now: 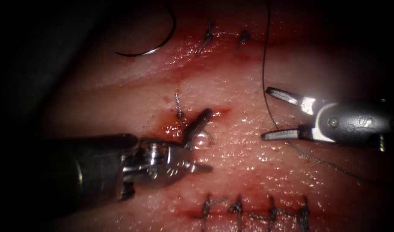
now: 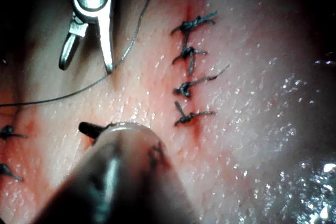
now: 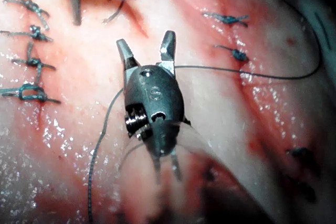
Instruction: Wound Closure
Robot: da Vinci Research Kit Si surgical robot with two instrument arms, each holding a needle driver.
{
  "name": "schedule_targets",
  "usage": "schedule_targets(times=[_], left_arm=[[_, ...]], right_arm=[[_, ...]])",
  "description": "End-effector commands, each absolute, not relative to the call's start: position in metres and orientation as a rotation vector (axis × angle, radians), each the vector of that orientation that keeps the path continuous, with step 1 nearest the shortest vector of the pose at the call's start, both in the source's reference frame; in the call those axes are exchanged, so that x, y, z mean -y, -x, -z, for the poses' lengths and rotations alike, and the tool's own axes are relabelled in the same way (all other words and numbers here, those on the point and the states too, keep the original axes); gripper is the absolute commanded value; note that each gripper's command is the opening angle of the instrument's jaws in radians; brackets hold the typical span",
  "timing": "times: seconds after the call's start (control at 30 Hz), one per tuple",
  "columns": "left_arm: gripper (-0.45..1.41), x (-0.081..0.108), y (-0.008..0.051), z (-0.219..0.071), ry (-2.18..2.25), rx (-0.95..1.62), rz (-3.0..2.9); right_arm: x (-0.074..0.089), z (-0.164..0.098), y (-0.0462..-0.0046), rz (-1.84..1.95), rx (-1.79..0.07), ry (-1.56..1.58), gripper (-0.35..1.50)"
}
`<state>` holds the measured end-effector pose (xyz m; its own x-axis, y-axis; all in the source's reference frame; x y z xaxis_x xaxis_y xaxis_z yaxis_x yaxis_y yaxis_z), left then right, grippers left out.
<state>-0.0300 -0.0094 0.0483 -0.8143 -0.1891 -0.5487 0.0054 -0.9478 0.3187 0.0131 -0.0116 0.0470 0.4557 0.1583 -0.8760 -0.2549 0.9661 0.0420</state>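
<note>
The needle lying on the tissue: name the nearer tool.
Left. The left tool, open and empty, sits below the needle; the right tool, open around the thread, is farther right.

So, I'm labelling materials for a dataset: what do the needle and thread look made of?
The needle, lying free on the tissue, looks like polished metal: thin, dark, with a bright glint. The thread looks like fine dark filament, matte; whether braided is unclear. Both claws open, holding nothing.

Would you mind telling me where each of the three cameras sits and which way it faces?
Endoscope view: above and in front of the tissue; left tool and right tool open, holding nothing; needle lies free.
Left wrist view: along the left shaft; right tool beyond.
Right wrist view: along the right shaft at its own jaws.
Shared: the thread.
</note>
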Motion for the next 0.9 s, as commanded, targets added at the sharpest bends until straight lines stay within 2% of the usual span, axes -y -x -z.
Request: schedule_targets(times=[0.03,0.07,0.1,0.13,0.2,0.23,0.27,0.3,0.33,0.43,0.47,0.5,0.7,0.73,0.77,0.9], left_arm=[[1.03,0.0094,0.0307,-0.0491,-0.913,0.468,2.859],[1.01,0.0094,0.0307,-0.0492,-0.912,0.47,2.859],[0.91,0.0094,0.0308,-0.0496,-0.91,0.473,2.859],[0.91,0.0094,0.0308,-0.0496,-0.91,0.473,2.859],[0.74,0.0094,0.0309,-0.0498,-0.909,0.474,2.86],[0.52,0.0093,0.031,-0.0498,-0.905,0.477,2.856],[0.52,0.0093,0.031,-0.0498,-0.905,0.477,2.856],[0.41,0.0093,0.0311,-0.0498,-0.904,0.477,2.857],[0.19,0.0092,0.0314,-0.0498,-0.903,0.482,2.86],[-0.28,0.0091,0.0315,-0.0499,-0.907,0.471,2.871],[-0.28,0.0091,0.0315,-0.0499,-0.907,0.471,2.871],[-0.45,0.0091,0.0312,-0.0498,-0.92,0.453,2.889],[-0.45,0.009,0.0299,-0.0495,-0.961,0.423,2.932],[-0.45,0.0091,0.0296,-0.0494,-0.966,0.419,2.935],[-0.45,0.0092,0.0293,-0.0492,-0.974,0.413,2.943],[-0.45,0.0094,0.0285,-0.0485,-0.989,0.399,2.947]], right_arm=[[0.0119,-0.0476,-0.0139,-0.255,-1.067,0.1,0.91],[0.0119,-0.0476,-0.0139,-0.256,-1.065,0.102,0.91],[0.0119,-0.0476,-0.0139,-0.256,-1.065,0.102,0.91],[0.0119,-0.0476,-0.0139,-0.256,-1.065,0.102,0.91],[0.012,-0.0476,-0.0139,-0.256,-1.065,0.103,0.91],[0.012,-0.0477,-0.014,-0.256,-1.065,0.104,0.91],[0.012,-0.0477,-0.014,-0.256,-1.065,0.104,0.91],[0.012,-0.0477,-0.014,-0.256,-1.065,0.104,0.91],[0.012,-0.0477,-0.0141,-0.258,-1.062,0.106,0.91],[0.0121,-0.0478,-0.0142,-0.257,-1.062,0.108,0.89],[0.0121,-0.0478,-0.0142,-0.257,-1.062,0.108,0.89],[0.0122,-0.0479,-0.0142,-0.257,-1.062,0.109,0.89],[0.0121,-0.0483,-0.0142,-0.244,-1.081,0.094,0.83],[0.0121,-0.0484,-0.0143,-0.235,-1.101,0.08,0.76],[0.0121,-0.0485,-0.0144,-0.222,-1.12,0.065,0.61],[0.0119,-0.0498,-0.0157,-0.169,-1.189,0.033,0.57]])
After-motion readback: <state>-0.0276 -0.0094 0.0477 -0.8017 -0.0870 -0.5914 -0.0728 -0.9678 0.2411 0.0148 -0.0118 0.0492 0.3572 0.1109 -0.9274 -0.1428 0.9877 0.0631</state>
